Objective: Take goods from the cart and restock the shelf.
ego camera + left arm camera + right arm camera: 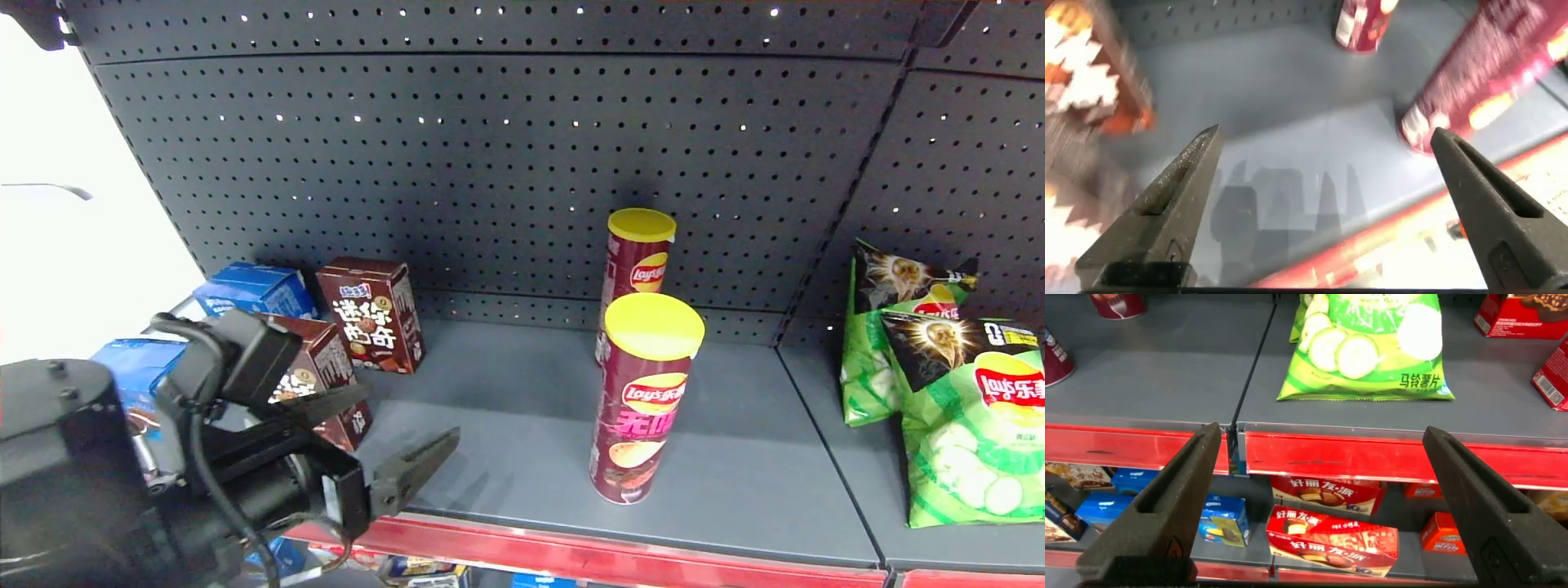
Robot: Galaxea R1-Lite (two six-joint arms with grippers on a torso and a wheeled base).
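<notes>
— Over the front lip of the shelf (506, 425), how does the left pincer (414, 412) stand?

— Jaws spread wide, nothing held between them. Its fingers point across the grey deck, just above the red rail (571, 555).

— Which goods lie nearest that pincer?

— Front brown box (322, 384): close on the pincer's left, behind its upper finger; whether they touch cannot be told. Rear brown box (371, 314): farther back on the same side, upright. Blue box (257, 290): left again, beside the rear brown box.

— And to the pincer's right?

— Front can (645, 400): well apart from the fingertips, upright, yellow lid on top. Rear can (637, 261): straight behind the front can, near the pegboard panel (490, 163).

— What of the right pincer (1323, 433)?

— Jaws likewise wide apart and empty, level with the red edge strip. Green chip bag (1372, 343): just beyond the fingertips, on the upper deck, between the two fingers as seen from the wrist. Red cartons (1331, 539) and blue cartons (1225, 523): on a lower deck, below the pincer's fingertips.
</notes>
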